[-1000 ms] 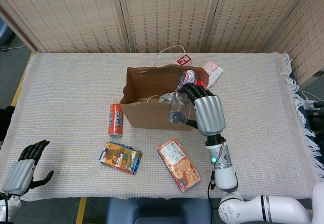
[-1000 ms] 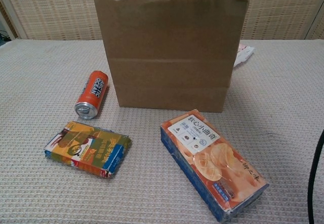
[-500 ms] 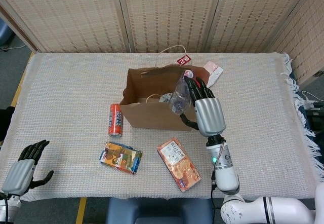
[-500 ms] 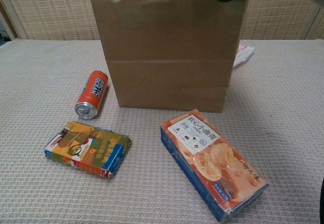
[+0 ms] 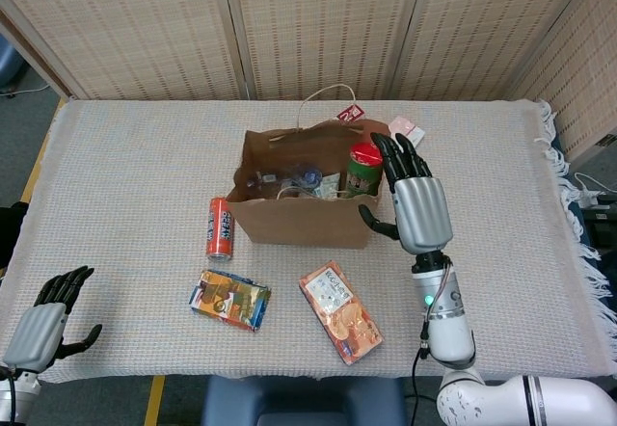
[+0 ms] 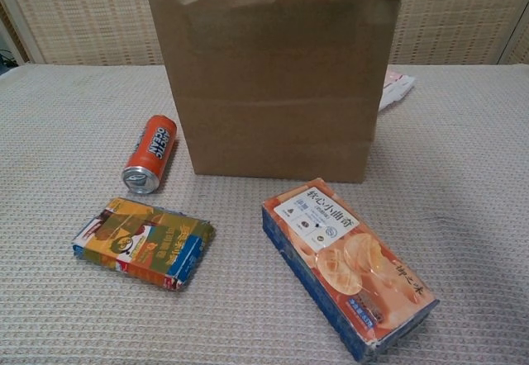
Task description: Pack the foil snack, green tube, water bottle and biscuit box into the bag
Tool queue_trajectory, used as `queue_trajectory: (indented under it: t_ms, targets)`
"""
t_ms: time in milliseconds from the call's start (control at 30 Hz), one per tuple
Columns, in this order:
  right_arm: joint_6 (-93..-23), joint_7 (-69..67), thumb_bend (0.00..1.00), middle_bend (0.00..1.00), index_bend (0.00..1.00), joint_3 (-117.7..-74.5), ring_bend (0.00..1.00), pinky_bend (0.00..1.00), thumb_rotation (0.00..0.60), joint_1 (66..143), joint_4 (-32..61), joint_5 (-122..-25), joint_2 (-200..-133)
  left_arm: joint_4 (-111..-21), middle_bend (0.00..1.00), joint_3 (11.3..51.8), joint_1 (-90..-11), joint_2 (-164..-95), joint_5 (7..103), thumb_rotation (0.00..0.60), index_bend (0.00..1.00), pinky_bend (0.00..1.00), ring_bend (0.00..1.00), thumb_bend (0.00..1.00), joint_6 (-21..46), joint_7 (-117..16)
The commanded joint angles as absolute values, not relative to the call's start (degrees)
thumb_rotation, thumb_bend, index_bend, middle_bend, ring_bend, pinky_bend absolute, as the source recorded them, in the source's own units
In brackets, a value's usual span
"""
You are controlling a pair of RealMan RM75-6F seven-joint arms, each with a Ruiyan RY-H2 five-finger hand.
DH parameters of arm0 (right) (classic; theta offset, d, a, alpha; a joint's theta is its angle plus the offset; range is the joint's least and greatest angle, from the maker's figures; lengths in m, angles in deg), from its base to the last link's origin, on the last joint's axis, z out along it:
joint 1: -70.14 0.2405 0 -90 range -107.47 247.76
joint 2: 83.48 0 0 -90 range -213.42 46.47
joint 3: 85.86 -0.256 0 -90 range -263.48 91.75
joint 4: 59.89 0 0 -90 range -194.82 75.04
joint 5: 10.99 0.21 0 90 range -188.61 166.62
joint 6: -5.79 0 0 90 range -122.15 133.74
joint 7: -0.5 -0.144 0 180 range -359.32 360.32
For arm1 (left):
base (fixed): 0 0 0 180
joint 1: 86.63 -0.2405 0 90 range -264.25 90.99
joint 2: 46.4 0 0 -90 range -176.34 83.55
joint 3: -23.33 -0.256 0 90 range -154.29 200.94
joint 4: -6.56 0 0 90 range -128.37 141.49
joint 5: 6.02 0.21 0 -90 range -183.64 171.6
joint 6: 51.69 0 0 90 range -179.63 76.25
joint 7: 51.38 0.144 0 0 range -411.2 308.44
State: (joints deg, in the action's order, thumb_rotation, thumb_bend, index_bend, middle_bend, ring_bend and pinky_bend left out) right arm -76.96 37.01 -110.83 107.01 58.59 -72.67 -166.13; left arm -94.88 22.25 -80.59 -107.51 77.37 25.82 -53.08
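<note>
From the chest view we see only the bag's (image 6: 277,76) brown front; its contents are hidden there, and neither hand shows. From above, the green tube (image 5: 364,169) stands inside and the water bottle (image 5: 289,176) is a hard-to-read clear shape beside it. A second ago our right hand (image 5: 416,204) held that bottle over the opening; now it hangs spread, empty. Our left hand (image 5: 46,322) rests open at the worktop's (image 5: 125,156) near corner. The biscuit box (image 5: 339,311) and foil snack (image 5: 229,299) lie on woven cloth before reed screens.
</note>
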Motion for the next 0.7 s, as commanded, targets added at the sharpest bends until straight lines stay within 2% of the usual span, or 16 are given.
queue_trajectory:
  t_ms: [33, 167, 333, 433, 567, 700]
  targets:
    - [-74.08, 32.94, 0.15, 0.08, 0.0, -107.91, 0.02, 0.18, 0.6, 105.1, 61.28, -77.46, -161.49, -94.87, 0.0, 22.26, -80.58, -107.52, 77.3, 0.6, 0.0, 0.01, 0.0, 0.33, 25.77, -53.04]
    - [-69.72, 28.1, 0.15, 0.08, 0.0, -102.16, 0.02, 0.18, 0.6, 102.26, 62.18, -86.97, -152.73, -94.88, 0.0, 22.31, -80.5, -107.57, 77.13, 0.6, 0.0, 0.01, 0.0, 0.33, 25.61, -52.89]
    - [-66.64, 20.37, 0.12, 0.08, 0.0, -97.44, 0.02, 0.16, 0.6, 99.82, 61.7, -97.05, -143.49, -94.94, 0.0, 22.38, -80.51, -107.65, 76.99, 0.6, 0.0, 0.01, 0.0, 0.33, 25.69, -52.52]
    - [-65.2, 14.9, 0.1, 0.09, 0.0, -93.47, 0.02, 0.15, 0.6, 99.15, 59.14, -108.09, -138.05, -94.97, 0.0, 22.48, -80.46, -107.74, 76.69, 0.6, 0.0, 0.01, 0.0, 0.33, 25.61, -52.2]
    - [-64.5, 14.48, 0.03, 0.09, 0.0, -89.05, 0.0, 0.13, 0.6, 99.41, 52.96, -121.76, -134.2, -94.99, 0.0, 22.55, -80.42, -107.9, 76.46, 0.6, 0.0, 0.01, 0.0, 0.33, 25.55, -51.7]
    - [-61.65, 19.55, 0.0, 0.09, 0.0, -86.33, 0.0, 0.12, 0.6, 100.16, 48.05, -129.55, -134.3, -95.1, 0.0, 22.59, -80.45, -107.99, 76.4, 0.6, 0.0, 0.01, 0.0, 0.33, 25.69, -51.31]
